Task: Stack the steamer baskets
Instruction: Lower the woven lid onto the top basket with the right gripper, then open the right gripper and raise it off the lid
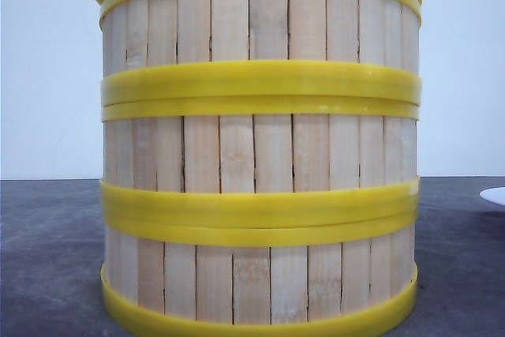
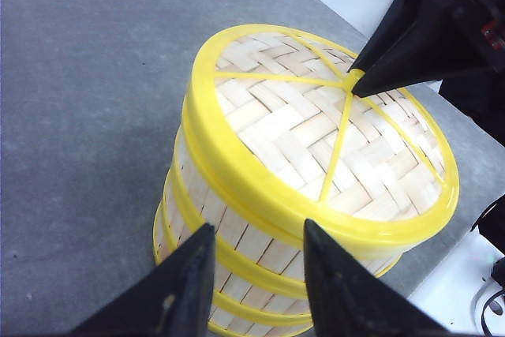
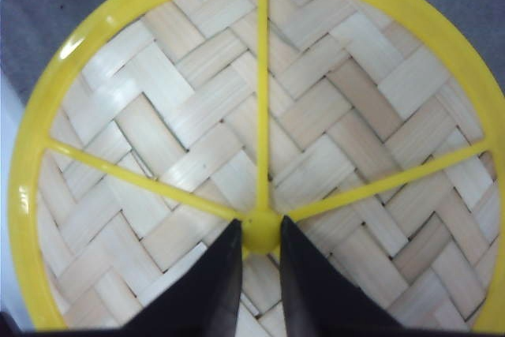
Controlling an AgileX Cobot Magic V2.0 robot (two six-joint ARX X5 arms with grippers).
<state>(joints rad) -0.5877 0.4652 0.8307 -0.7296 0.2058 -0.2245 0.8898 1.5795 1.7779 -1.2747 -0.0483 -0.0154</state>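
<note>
Three steamer baskets stand stacked in one tower on the grey table: bottom (image 1: 260,282), middle (image 1: 260,151) and top (image 1: 260,21). On the tower lies a yellow-rimmed woven lid (image 3: 158,116) with five spokes, its rim slightly askew in the front view. The lid (image 2: 284,140) also shows in the left wrist view. My right gripper (image 3: 260,230) comes down from above, its fingers pinching the lid's yellow centre hub (image 3: 260,236). In the left wrist view the right gripper (image 2: 355,84) meets that hub. My left gripper (image 2: 257,230) is open beside the stack's wall (image 2: 237,234), holding nothing.
The grey table (image 2: 79,76) ends close behind the stack at a white wall. A white surface with cables (image 2: 465,290) lies past the table's edge near the stack. A white rounded object (image 1: 495,195) sits at the far right of the table.
</note>
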